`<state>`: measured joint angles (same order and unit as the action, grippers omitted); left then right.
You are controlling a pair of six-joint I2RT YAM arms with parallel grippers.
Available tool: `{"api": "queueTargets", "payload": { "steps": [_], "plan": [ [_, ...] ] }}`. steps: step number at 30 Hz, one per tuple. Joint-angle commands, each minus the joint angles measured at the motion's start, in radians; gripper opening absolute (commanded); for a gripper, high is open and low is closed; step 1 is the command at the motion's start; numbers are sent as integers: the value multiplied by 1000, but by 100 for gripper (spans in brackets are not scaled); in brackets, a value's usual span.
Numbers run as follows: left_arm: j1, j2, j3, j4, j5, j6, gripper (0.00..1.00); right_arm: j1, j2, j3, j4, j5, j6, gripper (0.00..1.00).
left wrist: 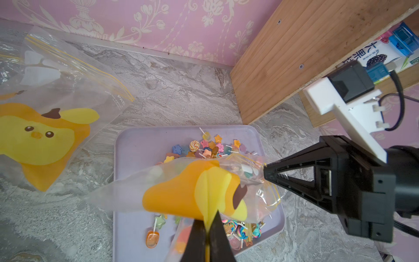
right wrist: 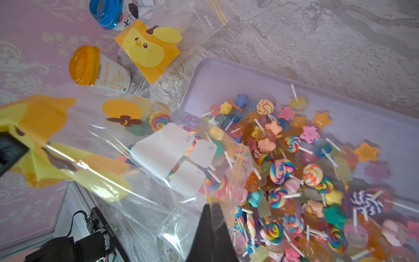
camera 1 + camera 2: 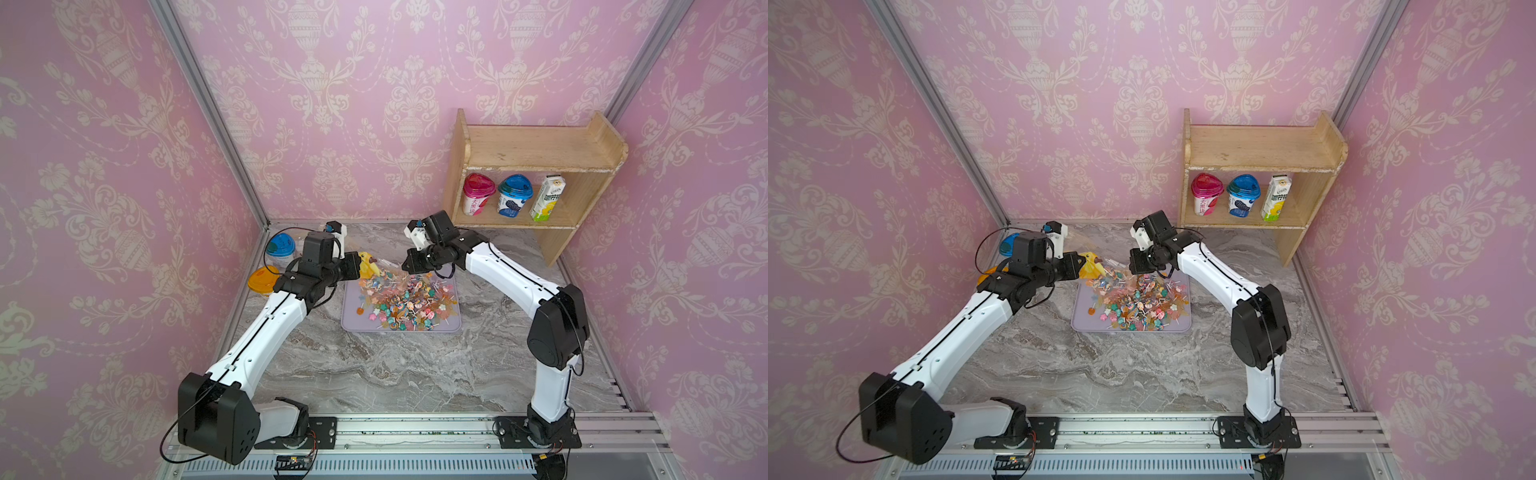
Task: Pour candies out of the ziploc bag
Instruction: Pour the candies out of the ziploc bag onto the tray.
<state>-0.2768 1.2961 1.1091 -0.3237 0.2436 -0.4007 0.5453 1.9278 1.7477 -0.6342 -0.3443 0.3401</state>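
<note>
The enclosure has pink walls (image 3: 374,83) printed with a cream urn-and-flower pattern, joined at the rear corners by aluminium frame posts (image 3: 208,108). The work surface is a table (image 3: 374,374) with a grey marbled finish. An aluminium rail (image 3: 415,428) along the front edge carries both arm bases.

A wooden shelf (image 3: 536,153) stands in the rear right corner. Its lower compartment holds, side by side, a pink-lidded cup (image 3: 478,199), a blue-lidded cup (image 3: 514,201) and a carton (image 3: 548,197). Against the left wall stand a second blue cup (image 3: 280,245) and, just in front of it, an orange-lidded cup (image 3: 262,279).

A lilac tray (image 3: 353,324) lies flat near the middle of the table. The candies (image 3: 403,301) lie in a heap on the tray, spread over most of it, with a few scattered pieces in the front left part.

The bag (image 1: 197,192) is clear plastic with a yellow chick print. It is stretched between the two grippers above the rear edge of the tray.

- The left gripper (image 1: 207,223) has its jaws closed on the yellow printed end of the bag.
- The right gripper (image 2: 210,207) has its jaws closed on the clear plastic next to the yellow zip line.

A few candies show through the plastic inside the bag, near its mouth, which faces the heap.

A second bag (image 1: 45,113) of the same print lies flat on the table beyond the tray, near the cups at the left wall.
</note>
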Motion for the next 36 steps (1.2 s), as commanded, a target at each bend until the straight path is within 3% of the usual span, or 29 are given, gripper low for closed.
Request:
{"api": "queueTargets", "payload": {
  "steps": [1,36],
  "plan": [
    [8,3,40,17,-33,37,0,5,11,19,-9,-5,-5,0],
    [57,-58,37,-23,-67,63,0,54,54,33,17,-16,22,0]
  ]
}}
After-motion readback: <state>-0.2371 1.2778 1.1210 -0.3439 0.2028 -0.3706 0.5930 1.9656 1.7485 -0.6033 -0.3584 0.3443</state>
